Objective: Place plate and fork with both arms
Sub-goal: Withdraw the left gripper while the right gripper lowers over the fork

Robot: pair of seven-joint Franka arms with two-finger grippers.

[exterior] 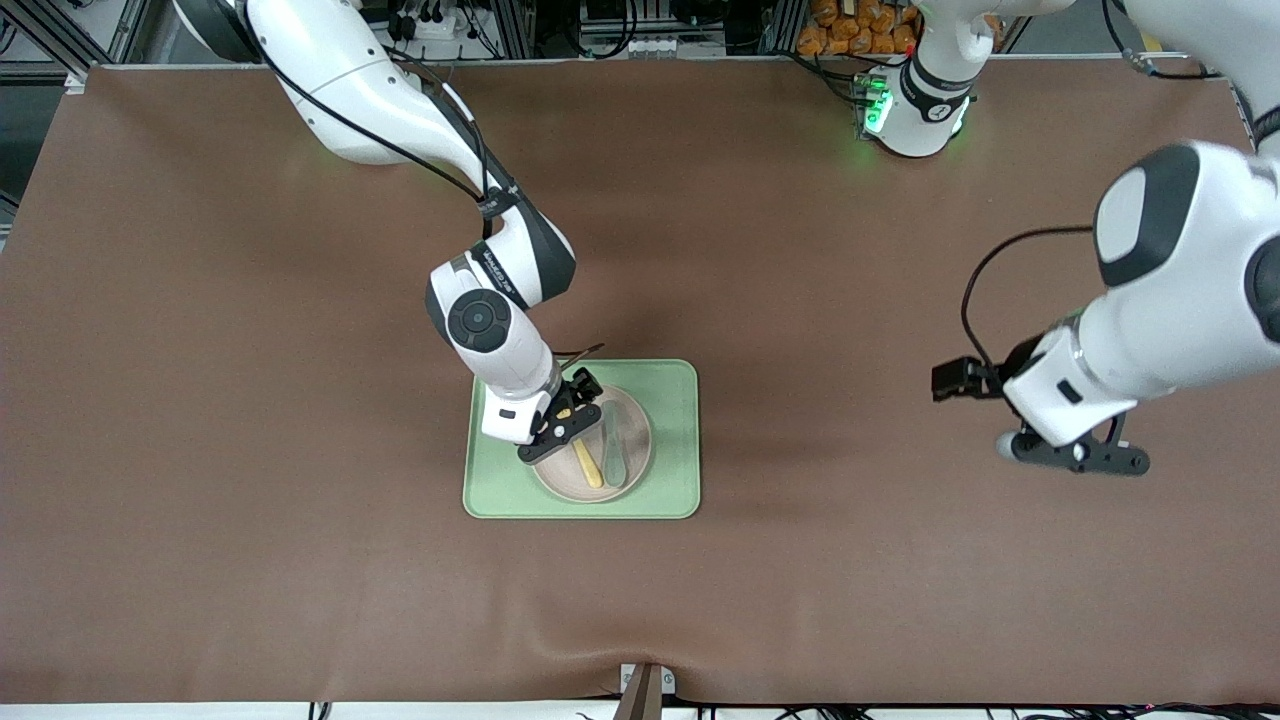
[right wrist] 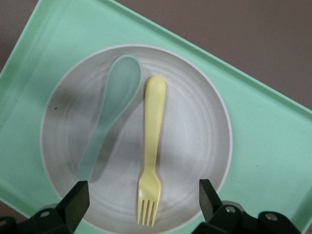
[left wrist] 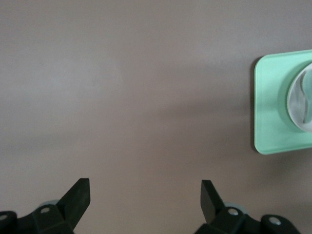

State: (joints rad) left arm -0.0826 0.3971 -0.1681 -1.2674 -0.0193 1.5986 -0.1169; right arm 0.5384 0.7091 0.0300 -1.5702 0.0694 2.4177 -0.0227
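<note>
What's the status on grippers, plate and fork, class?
Right gripper open over the plate, empty. Left gripper open over bare table, moving. Fork and spoon lie side by side on the plate, in the green tray. Nothing blocking.

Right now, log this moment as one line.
right gripper: open over fork | plate: on tray, holds fork, spoon | left gripper: open, moving

The plate point(right wrist: 195, 126), round and cream with a shallow rim, sits flat on the green tray point(right wrist: 273, 146). The fork point(right wrist: 152, 146), pale yellow plastic, lies flat on the plate just beside a grey-green spoon point(right wrist: 112, 107), the two roughly parallel.
</note>
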